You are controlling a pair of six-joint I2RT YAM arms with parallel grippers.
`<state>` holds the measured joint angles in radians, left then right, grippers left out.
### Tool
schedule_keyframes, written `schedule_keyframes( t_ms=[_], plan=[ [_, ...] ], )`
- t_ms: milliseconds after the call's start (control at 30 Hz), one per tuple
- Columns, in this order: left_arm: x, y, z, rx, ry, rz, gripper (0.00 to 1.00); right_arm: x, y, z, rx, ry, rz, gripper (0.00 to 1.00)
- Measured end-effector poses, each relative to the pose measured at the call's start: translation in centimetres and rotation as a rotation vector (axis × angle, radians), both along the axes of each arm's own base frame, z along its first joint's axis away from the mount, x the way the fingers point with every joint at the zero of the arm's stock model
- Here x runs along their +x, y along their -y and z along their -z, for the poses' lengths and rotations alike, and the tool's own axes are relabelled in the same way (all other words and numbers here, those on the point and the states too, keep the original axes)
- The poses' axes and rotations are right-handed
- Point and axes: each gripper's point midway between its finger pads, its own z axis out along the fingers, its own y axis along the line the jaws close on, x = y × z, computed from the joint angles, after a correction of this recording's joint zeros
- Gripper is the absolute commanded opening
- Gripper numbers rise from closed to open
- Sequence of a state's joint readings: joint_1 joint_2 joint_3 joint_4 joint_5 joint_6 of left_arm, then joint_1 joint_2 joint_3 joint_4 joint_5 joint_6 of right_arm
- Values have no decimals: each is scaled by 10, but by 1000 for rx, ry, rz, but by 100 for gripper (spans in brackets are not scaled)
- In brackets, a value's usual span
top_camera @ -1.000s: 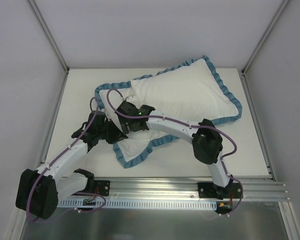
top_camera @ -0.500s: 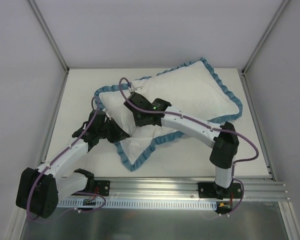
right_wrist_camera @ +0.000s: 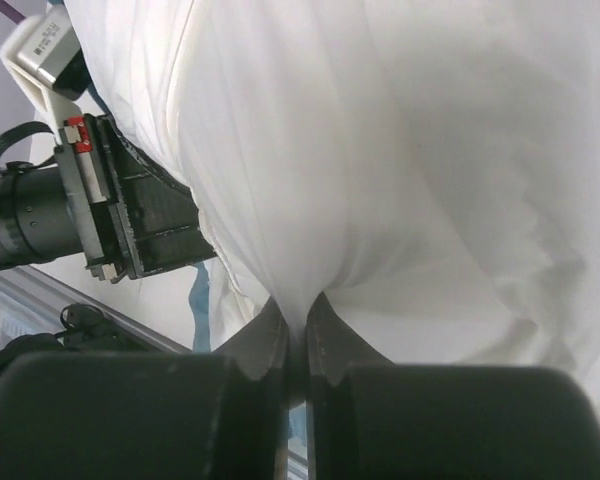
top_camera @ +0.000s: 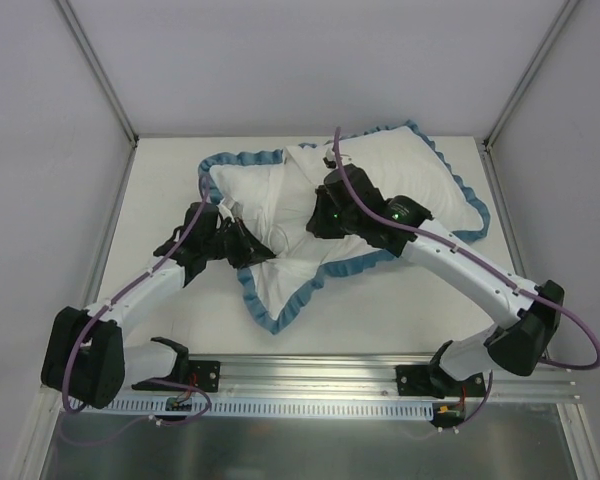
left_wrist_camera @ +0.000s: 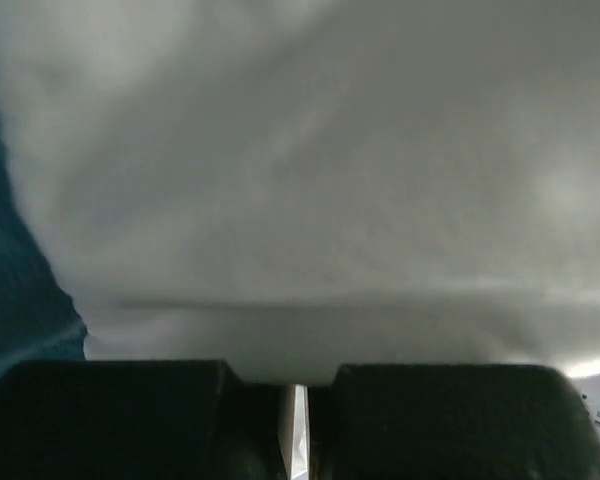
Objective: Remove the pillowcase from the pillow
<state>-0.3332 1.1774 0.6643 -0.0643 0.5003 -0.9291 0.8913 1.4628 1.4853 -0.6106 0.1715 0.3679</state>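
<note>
we see the case (top_camera: 280,285) spread white side up in the middle of the tabletop (top_camera: 160,200), with a teal ruffle (top_camera: 273,322) along its edge. the pillow (top_camera: 420,175) is at the far right, and the ruffle runs along its far, right and near sides. we cannot tell whether it sits in or on the case. the left tool (top_camera: 258,250) is low on the case's left part. in its wrist view the fingers are almost together with a thin sliver of white cloth between them, ruffle just to the left. the right tool (top_camera: 315,228) is beside the pillow's left end. its wrist view shows it pinched tight on a thin raised fold of white cloth, which we read as the case. the left arm (right_wrist_camera: 40,215) shows past that fold. the two tools are near each other but not touching.
</note>
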Motion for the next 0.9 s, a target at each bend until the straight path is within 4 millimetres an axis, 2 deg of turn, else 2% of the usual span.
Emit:
schedule_keyframes(
  t_ms=[100, 300, 400, 500, 533, 600, 633, 667, 767, 900],
  plan=[
    [4, 7, 11, -6, -23, 26, 0, 4, 11, 2, 36, -25, 29, 1],
    [11, 14, 40, 4, -94, 57, 0, 14, 26, 22, 64, -97, 90, 1],
    [13, 16, 40, 0, -83, 77, 0, 23, 34, 23, 82, -114, 122, 1],
    [16, 18, 29, -8, -25, 96, 0, 35, 43, 22, 104, -124, 157, 1],
    [16, 18, 24, -8, -4, 102, 17, 40, 43, 22, 108, -128, 164, 1],
    [13, 19, 14, -9, 47, 125, 44, 50, 41, 19, 114, -129, 174, 1],
    [12, 19, 10, -6, 64, 131, 74, 56, 38, 17, 117, -124, 176, 1],
    [9, 19, 6, -3, 80, 137, 82, 59, 35, 16, 119, -120, 177, 1],
    [-4, 23, 1, 6, 91, 161, 89, 64, 32, 16, 109, -111, 186, 1],
    [-19, 30, 3, 15, 78, 185, 88, 64, 27, 20, 90, -107, 189, 1]
  ],
)
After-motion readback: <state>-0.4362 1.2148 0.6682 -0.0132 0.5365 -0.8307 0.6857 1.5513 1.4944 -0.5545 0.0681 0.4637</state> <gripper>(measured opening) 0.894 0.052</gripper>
